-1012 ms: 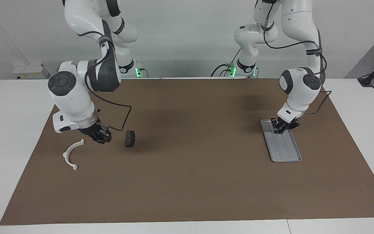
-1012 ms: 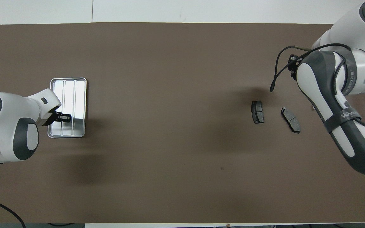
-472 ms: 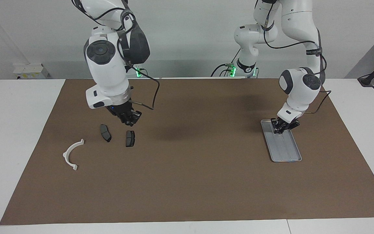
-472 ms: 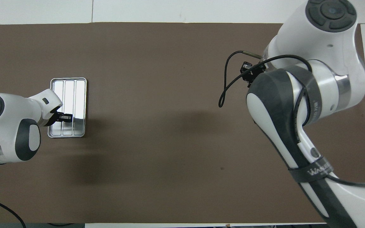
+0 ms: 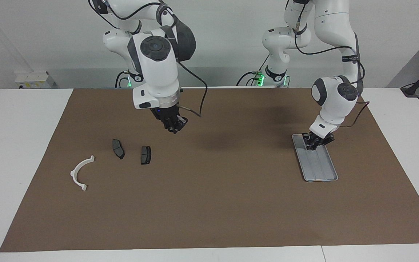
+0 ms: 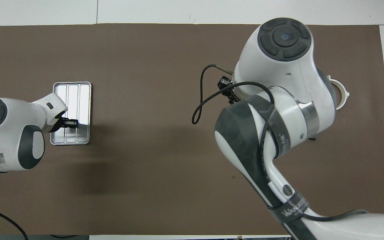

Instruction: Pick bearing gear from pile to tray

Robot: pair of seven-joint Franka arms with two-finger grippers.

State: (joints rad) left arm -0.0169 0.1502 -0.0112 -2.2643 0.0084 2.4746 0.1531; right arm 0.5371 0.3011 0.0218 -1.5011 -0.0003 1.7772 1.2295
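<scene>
The pile lies toward the right arm's end of the table: a white curved arc bracket [image 5: 80, 173] and two dark grey brake pads [image 5: 118, 148] [image 5: 146, 154]. No small black round piece shows on the mat. My right gripper [image 5: 174, 127] is raised over bare mat between the pile and the table's middle; whether it holds anything cannot be made out. In the overhead view its own arm covers it and the pads, and only part of the bracket [image 6: 341, 95] shows. The silver ridged tray [image 5: 321, 168] [image 6: 73, 90] lies toward the left arm's end. My left gripper [image 5: 313, 143] [image 6: 70, 123] is low over the tray's end nearer the robots.
A brown mat [image 5: 209, 203] covers the table's middle; white table [image 5: 16, 153] borders it. A black cable loop [image 6: 199, 110] hangs from the right wrist.
My right gripper has risen from the pile beside the bracket and moved toward the table's middle. One brake pad has come into sight in the facing view. My left gripper has stayed at the tray.
</scene>
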